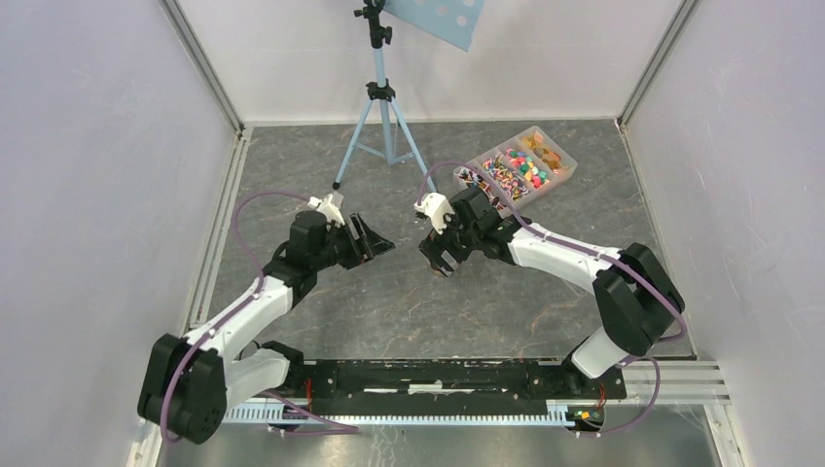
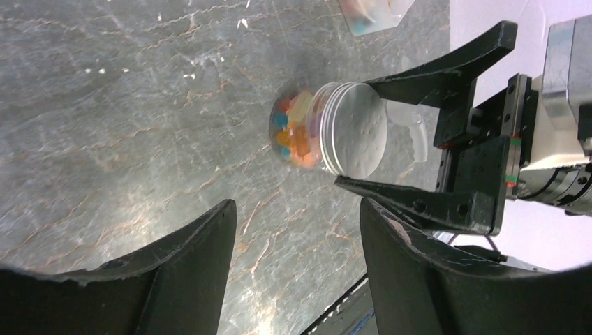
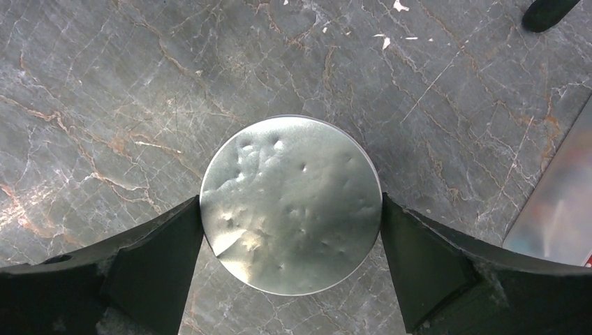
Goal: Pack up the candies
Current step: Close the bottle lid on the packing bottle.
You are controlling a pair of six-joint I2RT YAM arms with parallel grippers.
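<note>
- Top external view: on the grey marbled table [image 1: 321, 175], the left gripper [image 1: 377, 243] and the right gripper [image 1: 443, 261] face each other near the middle. Behind the right arm, a clear compartment tray [image 1: 564, 154] holds many multicoloured candies [image 1: 520, 167]. A light-blue tripod [image 1: 379, 107] stands at the far edge.
- Left wrist view: the left gripper [image 2: 297, 209] hangs over bare table with its jaws spread apart, holding nothing. Ahead of it, the right gripper [image 2: 354, 132] clamps a clear round jar [image 2: 317, 129] standing upright. More candies [image 2: 293, 132], orange, yellow and blue, fill the jar.
- Right wrist view: the right gripper [image 3: 291, 209] has both fingers [image 3: 160, 258] pressed against the rim of the jar's dented silver lid [image 3: 291, 204].
</note>
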